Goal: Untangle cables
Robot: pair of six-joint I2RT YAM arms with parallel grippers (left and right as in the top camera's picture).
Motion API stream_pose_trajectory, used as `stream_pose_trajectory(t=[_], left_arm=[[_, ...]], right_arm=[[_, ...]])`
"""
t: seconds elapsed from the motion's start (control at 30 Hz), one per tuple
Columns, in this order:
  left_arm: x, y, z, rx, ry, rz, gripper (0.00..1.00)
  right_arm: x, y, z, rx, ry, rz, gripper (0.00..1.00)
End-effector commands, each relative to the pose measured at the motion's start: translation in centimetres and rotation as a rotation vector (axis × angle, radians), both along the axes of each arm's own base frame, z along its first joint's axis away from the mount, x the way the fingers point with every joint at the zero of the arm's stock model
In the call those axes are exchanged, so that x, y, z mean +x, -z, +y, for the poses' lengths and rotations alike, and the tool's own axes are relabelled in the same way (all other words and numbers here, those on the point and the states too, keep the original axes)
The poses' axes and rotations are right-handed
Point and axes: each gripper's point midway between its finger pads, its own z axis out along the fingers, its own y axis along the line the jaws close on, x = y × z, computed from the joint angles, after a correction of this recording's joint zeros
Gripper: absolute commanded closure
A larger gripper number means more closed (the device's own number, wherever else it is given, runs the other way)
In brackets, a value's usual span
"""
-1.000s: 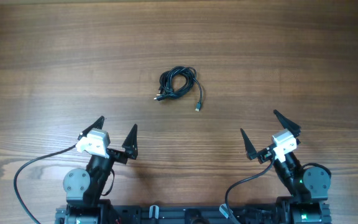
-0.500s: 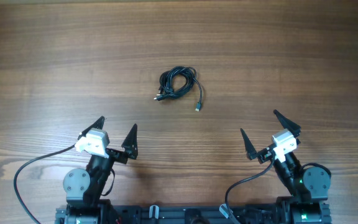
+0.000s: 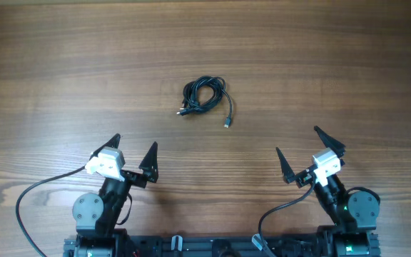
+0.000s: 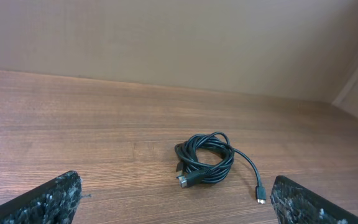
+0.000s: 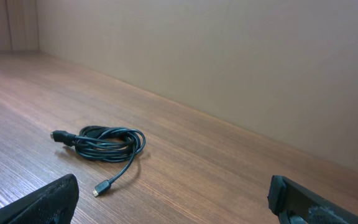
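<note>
A thin black cable (image 3: 204, 95) lies in a tight knotted coil at the middle of the wooden table, with one plug end trailing out to its right (image 3: 227, 125). It also shows in the left wrist view (image 4: 207, 160) and the right wrist view (image 5: 107, 144). My left gripper (image 3: 133, 152) is open and empty, near the front left, well short of the coil. My right gripper (image 3: 305, 150) is open and empty, near the front right, also far from the coil.
Thick black wires run from both white wrist cameras toward the front edge. A plain wall stands behind the table's far edge (image 4: 166, 43).
</note>
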Motion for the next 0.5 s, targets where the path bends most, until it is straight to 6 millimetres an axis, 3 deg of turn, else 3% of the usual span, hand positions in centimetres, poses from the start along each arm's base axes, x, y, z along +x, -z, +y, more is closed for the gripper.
stream_pose_trajectory(t=[0.0,0.23,0.47], left_arm=[[0.1,0.0,0.3,-0.005,-0.016,-0.003,0.0],[0.3,-1.5,0.3,-0.005,-0.016,0.02,0.0],[2.9,-5.5,-0.5,-0.008,0.029,0.127,0.0]], right_arm=[[-0.2,-0.3,0.2,0.013,-0.013,-0.01,0.0],[-0.2,-0.3,0.2,0.013,-0.013,-0.01,0.0],[-0.2,-0.3,0.2,0.013,-0.013,-0.01,0.0]])
